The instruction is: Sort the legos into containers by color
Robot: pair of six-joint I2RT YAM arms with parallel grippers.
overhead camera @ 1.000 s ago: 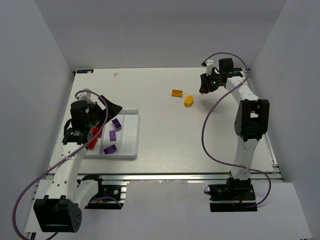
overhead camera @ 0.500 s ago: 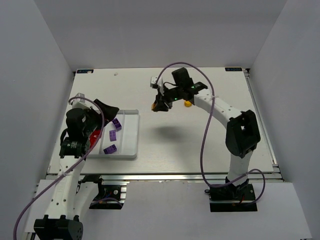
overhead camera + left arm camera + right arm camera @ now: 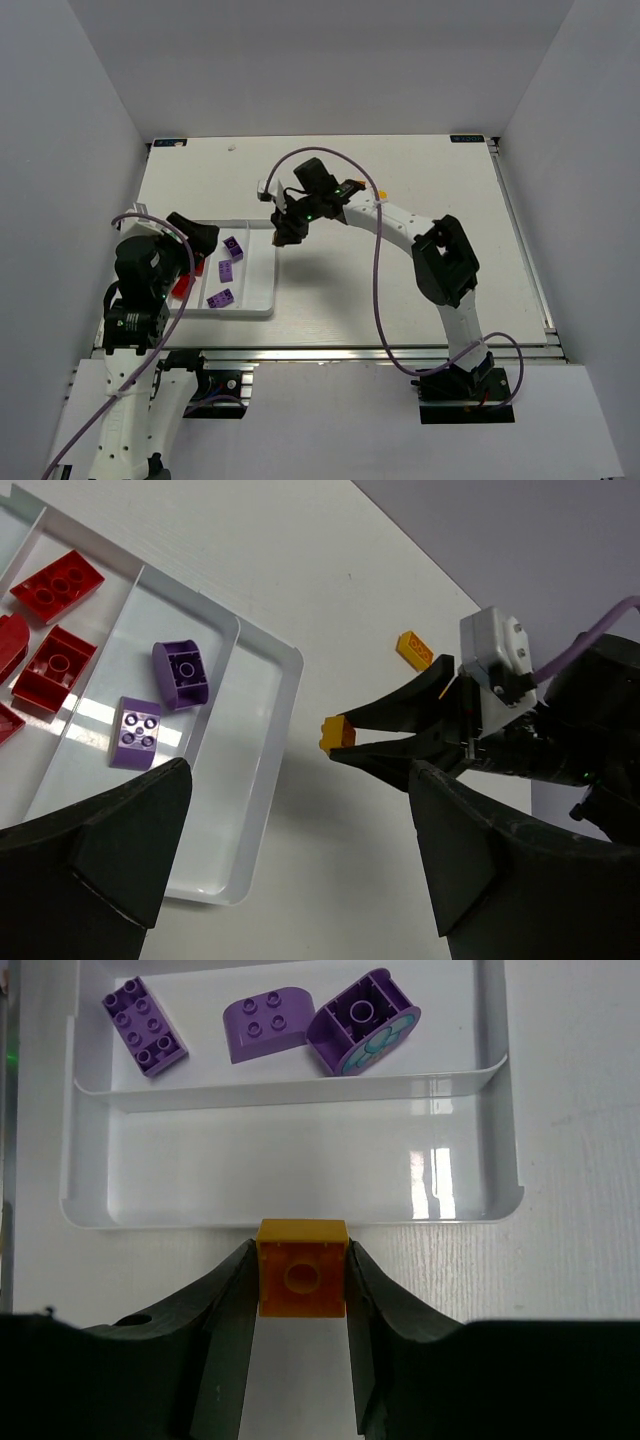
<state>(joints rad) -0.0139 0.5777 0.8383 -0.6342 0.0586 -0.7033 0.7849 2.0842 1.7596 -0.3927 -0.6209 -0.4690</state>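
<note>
Just off the right rim of the white tray [image 3: 258, 275], left of middle in the top view, the right gripper [image 3: 285, 232] pinches a small orange lego [image 3: 302, 1265] between its two black fingers. Seen from the right wrist, the brick sits low in the frame, just outside the rim, beside a bare compartment. Three purple legos [image 3: 268, 1022] lie in the next compartment, along the top of that view. Red legos [image 3: 65, 580] lie at the far left of the left wrist view. The left gripper [image 3: 300, 770] hangs near the tray's corner, fingers spread wide, holding nothing. Another orange lego [image 3: 415, 648] lies on the table [image 3: 300, 560], upper middle
</note>
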